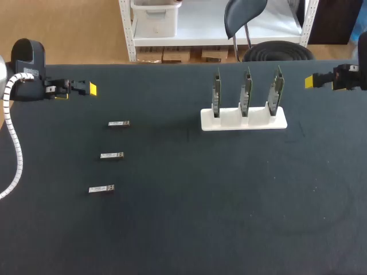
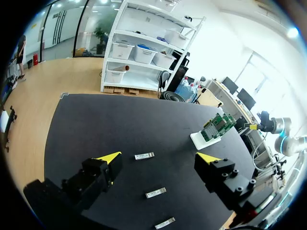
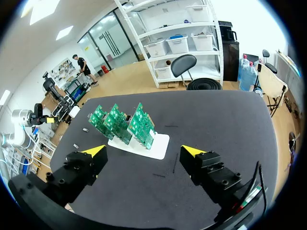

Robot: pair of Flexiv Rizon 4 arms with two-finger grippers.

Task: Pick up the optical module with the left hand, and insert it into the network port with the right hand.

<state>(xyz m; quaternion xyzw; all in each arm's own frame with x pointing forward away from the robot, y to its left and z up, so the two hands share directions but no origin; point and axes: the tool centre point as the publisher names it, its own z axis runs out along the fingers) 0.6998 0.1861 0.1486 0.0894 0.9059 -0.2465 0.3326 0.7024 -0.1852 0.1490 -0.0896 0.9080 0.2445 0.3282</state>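
Three optical modules (image 1: 112, 155) lie left on the desk (image 1: 183, 229) in a near-to-far column, long axes running left-right. Farther right stands the network card rack (image 1: 243, 118). The wrist views show the left end effector (image 2: 159, 158) and right end effector (image 3: 144, 152) spread wide, empty.

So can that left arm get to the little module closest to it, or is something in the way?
Probably yes. The left gripper is open near the far left corner of the table, and the nearest module lies alone on the dark top just ahead, nothing between them.
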